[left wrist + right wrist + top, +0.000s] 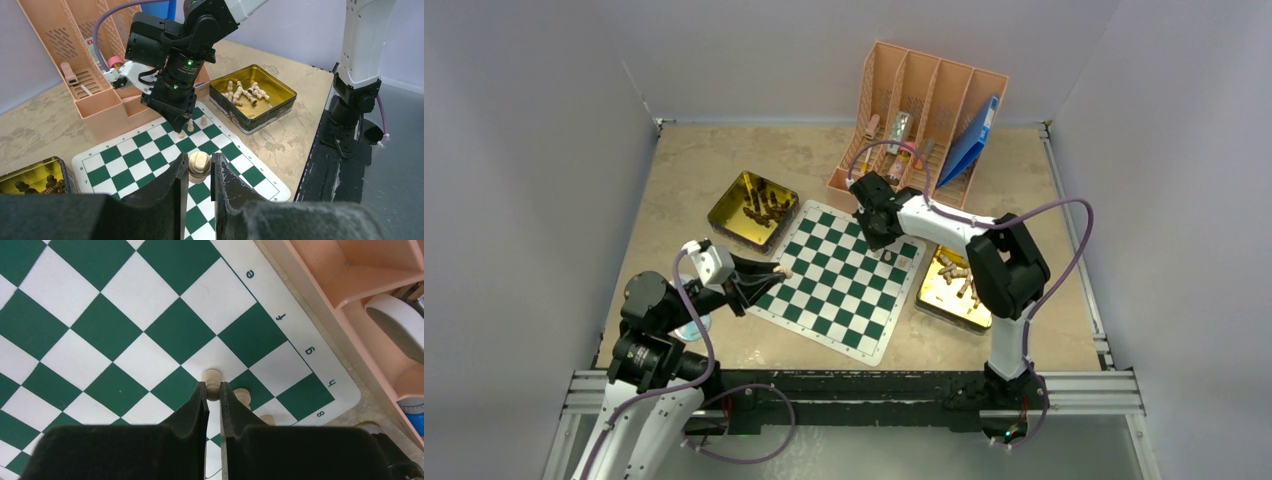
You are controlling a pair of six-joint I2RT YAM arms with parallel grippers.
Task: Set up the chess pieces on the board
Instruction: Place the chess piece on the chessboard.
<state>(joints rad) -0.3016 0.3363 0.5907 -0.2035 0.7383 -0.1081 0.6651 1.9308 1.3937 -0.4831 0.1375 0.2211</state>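
The green-and-white board (824,292) lies mid-table. My left gripper (777,271) hovers over the board's left edge, shut on a pale tan chess piece (199,167) pinched between its fingers (176,182). My right gripper (885,248) points down at the board's far right corner, shut on a small tan chess piece (213,381) by its neck. Two more tan pieces (243,396) stand next to it on the corner squares near the h and 8 marks. From the left wrist view, these pieces (190,125) stand under the right gripper (176,120).
A gold tin (752,208) with dark pieces sits left of the board. Another gold tin (954,290) with tan pieces (245,92) sits on the right. A pink organizer (924,110) with a blue folder (972,140) stands behind the board, close to the right arm.
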